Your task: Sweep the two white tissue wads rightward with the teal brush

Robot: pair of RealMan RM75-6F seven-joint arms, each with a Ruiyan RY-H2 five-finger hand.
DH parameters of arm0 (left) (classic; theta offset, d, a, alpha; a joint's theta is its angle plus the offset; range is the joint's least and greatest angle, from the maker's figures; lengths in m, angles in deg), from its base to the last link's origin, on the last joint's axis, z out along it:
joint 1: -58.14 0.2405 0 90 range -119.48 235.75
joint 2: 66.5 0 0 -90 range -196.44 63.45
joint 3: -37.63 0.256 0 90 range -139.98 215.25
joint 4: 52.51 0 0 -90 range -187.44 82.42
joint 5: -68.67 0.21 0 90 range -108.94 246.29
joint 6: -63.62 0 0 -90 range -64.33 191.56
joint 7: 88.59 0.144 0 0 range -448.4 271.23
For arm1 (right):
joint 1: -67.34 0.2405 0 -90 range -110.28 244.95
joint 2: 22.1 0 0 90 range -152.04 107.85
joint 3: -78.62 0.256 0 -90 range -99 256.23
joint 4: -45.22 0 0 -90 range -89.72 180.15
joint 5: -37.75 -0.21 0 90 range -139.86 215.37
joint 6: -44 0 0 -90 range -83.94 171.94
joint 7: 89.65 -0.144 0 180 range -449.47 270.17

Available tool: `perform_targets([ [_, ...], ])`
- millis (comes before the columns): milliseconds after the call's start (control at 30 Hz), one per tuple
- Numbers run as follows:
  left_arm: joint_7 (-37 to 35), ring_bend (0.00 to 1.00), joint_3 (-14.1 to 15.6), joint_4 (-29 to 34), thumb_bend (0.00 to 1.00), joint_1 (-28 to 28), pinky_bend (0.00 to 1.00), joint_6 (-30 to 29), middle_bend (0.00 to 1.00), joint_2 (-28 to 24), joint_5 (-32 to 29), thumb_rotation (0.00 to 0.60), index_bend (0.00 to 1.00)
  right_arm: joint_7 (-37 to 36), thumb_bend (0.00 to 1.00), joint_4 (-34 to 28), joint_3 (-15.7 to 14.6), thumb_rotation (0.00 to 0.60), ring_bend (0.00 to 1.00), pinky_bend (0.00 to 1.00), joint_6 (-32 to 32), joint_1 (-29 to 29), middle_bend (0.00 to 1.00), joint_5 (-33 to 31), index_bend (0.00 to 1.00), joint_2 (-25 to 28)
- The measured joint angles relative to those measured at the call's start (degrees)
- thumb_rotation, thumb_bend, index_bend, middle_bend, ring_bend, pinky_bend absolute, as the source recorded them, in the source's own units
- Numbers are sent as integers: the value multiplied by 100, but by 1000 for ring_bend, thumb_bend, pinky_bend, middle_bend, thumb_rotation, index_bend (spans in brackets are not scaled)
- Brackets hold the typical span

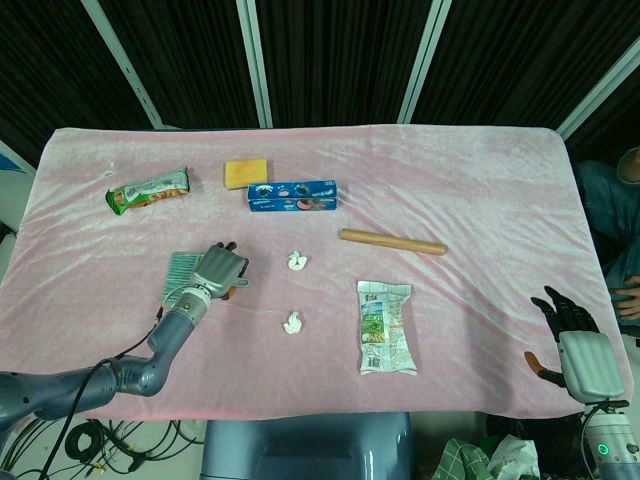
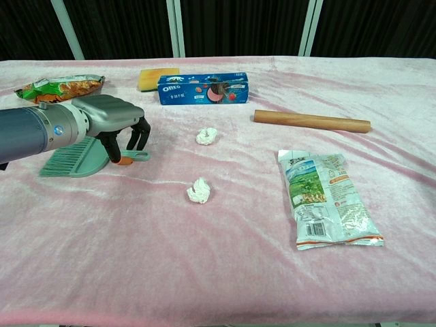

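worktop (image 1: 480,170): covered in a pink velvety cloth, carrying everything below.
left arm (image 2: 27,133): grey, reaching in from the left edge, low over the cloth.
snack bag (image 2: 327,197): white and green, lying flat right of centre.
rolling pin (image 2: 312,121): wooden, lying across the cloth just above the snack bag, apart from it.
Oreo box (image 2: 203,88): blue, lying on its side near the far edge, just beside a yellow sponge (image 2: 157,78) on its left.
wafer packet (image 1: 148,190): green and orange, at the far left.
left hand (image 2: 112,126): set over the handle of the brush, fingers curled down around it; the chest view shows the fingertips at the handle, but I cannot tell whether the grip is firm.
right hand (image 1: 578,345): at the near right corner of the worktop, fingers spread wide, holding nothing.
teal brush (image 2: 75,158): lying flat on the cloth at the left, bristles pointing left, handle under the left hand.
far tissue wad (image 2: 207,136): white, crumpled, right of the brush, near the centre.
near tissue wad (image 2: 199,191): white, closer to the front edge, almost straight below the far one, well apart from it.
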Motion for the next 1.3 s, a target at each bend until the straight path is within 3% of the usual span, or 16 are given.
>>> perform_targets([
  [1300,-110,173,64,-119,335,-41,287,26,526,65,8,600,509,-3,181,-20,-7,600,94,149,-31,7,48,-26,168,21],
])
